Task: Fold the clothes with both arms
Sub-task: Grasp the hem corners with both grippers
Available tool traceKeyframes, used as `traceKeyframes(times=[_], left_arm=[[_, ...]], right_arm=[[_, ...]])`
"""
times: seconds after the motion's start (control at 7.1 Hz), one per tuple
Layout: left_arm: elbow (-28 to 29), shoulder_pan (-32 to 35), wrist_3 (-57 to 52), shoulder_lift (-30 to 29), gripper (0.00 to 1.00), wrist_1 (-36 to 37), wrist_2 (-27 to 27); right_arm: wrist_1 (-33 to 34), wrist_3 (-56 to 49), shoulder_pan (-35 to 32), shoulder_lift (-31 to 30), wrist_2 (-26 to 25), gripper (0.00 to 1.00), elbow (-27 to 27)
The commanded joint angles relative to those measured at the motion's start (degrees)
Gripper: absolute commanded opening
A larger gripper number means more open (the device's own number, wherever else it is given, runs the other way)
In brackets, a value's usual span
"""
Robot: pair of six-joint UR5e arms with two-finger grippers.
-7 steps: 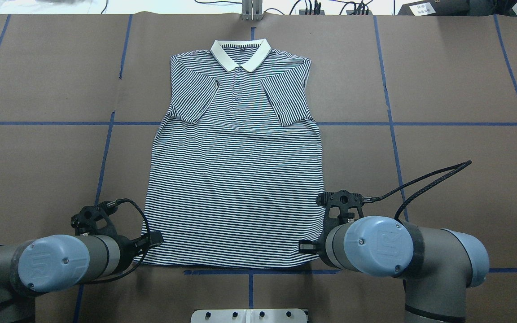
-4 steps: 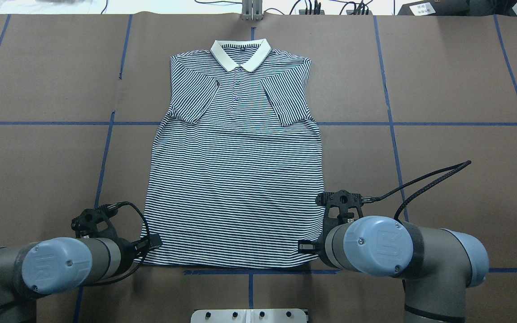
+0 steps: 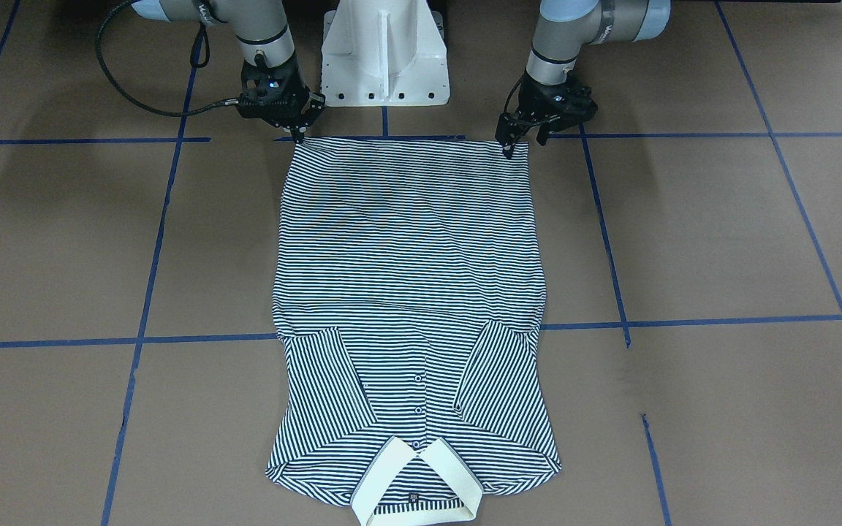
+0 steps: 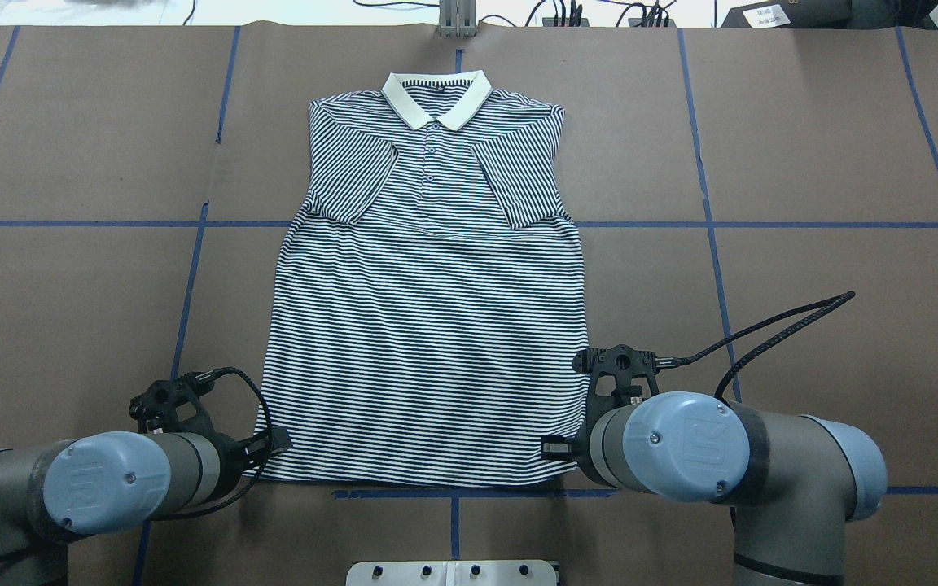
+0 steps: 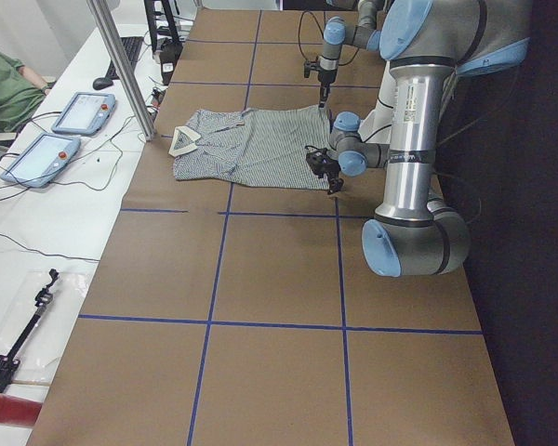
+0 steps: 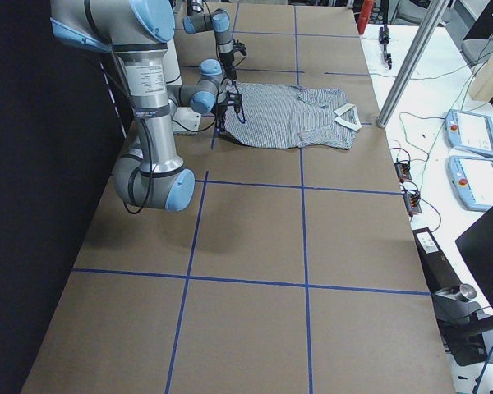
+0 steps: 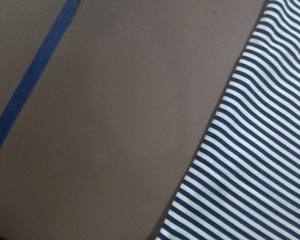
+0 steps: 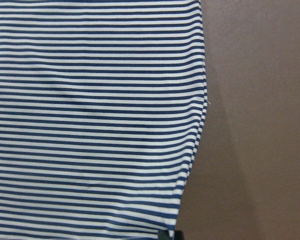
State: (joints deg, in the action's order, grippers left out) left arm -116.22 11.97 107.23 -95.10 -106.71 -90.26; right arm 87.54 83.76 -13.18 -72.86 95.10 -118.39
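Item inspected: one short-sleeved polo shirt with thin navy-and-white stripes [image 4: 428, 325], lying flat and front side up on the brown paper-covered table [image 4: 803, 163]. It sits midway between the table's left and right ends. Its long axis runs from the robot's edge of the table to the far edge. The plain cream collar [image 4: 405, 104] points to the far edge and lies close to it. The straight bottom hem [image 4: 404, 476] faces the robot and lies just beside a blue tape line [image 4: 469, 493], in front of the white fixed pedestal [image 3: 384, 51]. Both short sleeves [image 4: 351, 179] are folded inward over the chest, one on each side of the small buttons [image 4: 429, 150]. The cloth shows only shallow ripples. The left black two-finger pincer [image 3: 523, 145] points down at the hem corner on its own side. In the front-facing view its fingers stand apart, with one tip at the corner's edge. The right black two-finger pincer [image 3: 297, 135] points down at the opposite hem corner, its tip at the cloth. Its fingers are together; whether they are clamped on the fabric cannot be told. The left wrist view shows the shirt's side edge crossing bare table. The right wrist view shows the striped cloth with its side edge beside bare table.
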Motion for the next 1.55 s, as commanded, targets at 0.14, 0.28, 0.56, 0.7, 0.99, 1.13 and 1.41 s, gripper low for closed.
traceKeyframes(times=[0.14,0.28,0.56,0.7,0.99,1.13,1.41], left_arm=[[0.1,0.0,0.0,-1.9,0.49,1.8,0.0],[0.0,0.0,0.0,-2.4,0.33,2.5,0.0],[-0.1,0.0,-0.1,-2.4,0.01,2.5,0.0],[-0.1,0.1,-0.2,-2.4,0.0,2.5,-0.1],[-1.7,0.2,-0.3,-2.3,0.0,2.5,-0.3],[-3.5,0.2,-0.4,-1.7,0.0,2.5,-0.2],[-6.2,-1.1,-0.5,-2.4,0.0,5.6,-0.3]], right_arm=[[0.0,0.0,-0.1,0.0,0.1,0.0,-0.3],[0.0,-0.1,-0.1,-0.1,0.1,0.0,-0.3],[0.0,-0.2,-0.1,0.0,0.1,0.0,-0.3],[0.0,-0.2,-0.1,0.0,0.1,0.0,-0.2],[0.0,-0.2,-0.3,-0.4,0.7,0.0,-1.0],[0.0,-0.4,-0.8,-1.4,2.8,0.0,-3.2],[0.1,-0.5,-0.9,-4.1,6.0,0.0,-7.2]])
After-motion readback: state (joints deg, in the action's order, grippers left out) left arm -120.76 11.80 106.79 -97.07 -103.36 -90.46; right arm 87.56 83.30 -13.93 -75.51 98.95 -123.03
